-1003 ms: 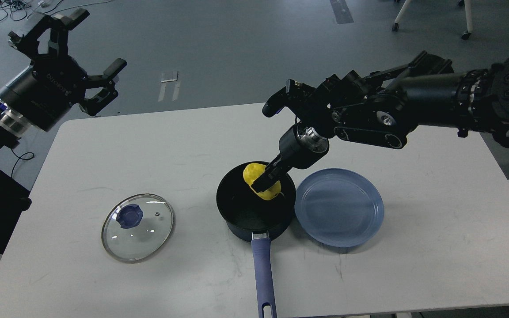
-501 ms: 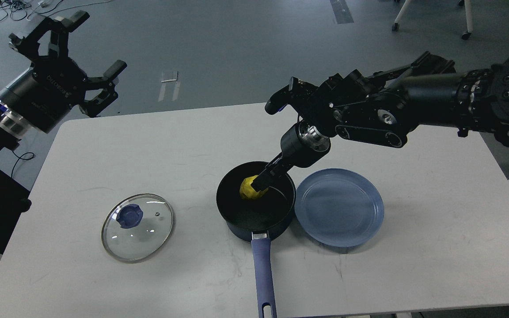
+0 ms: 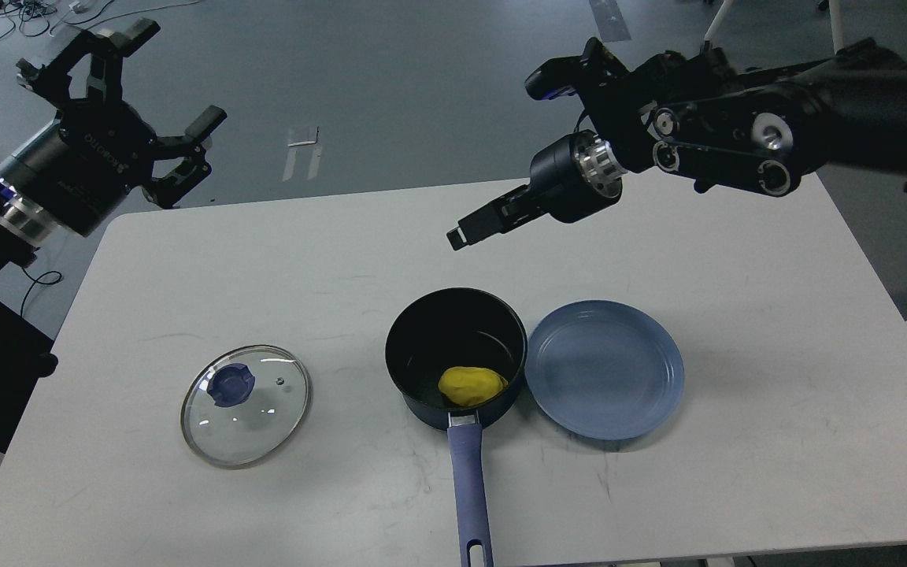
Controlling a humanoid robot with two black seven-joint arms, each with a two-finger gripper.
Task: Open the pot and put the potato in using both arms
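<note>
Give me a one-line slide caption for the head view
Bright yellow potato lies inside the dark navy saucepan; round glass lid rests left, flat blue plate right, both grippers raised clear.

The potato (image 3: 471, 386) lies inside the uncovered pot (image 3: 453, 346). The lid (image 3: 246, 405) rests on the table (image 3: 737, 472); both grippers hang clear, holding nothing.

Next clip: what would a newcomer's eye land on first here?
The bright yellow lumpy potato lying inside the dark navy saucepan at table centre. Next, the round glass lid with a blue knob resting left of it, and the flat blue plate touching its right side.
</note>
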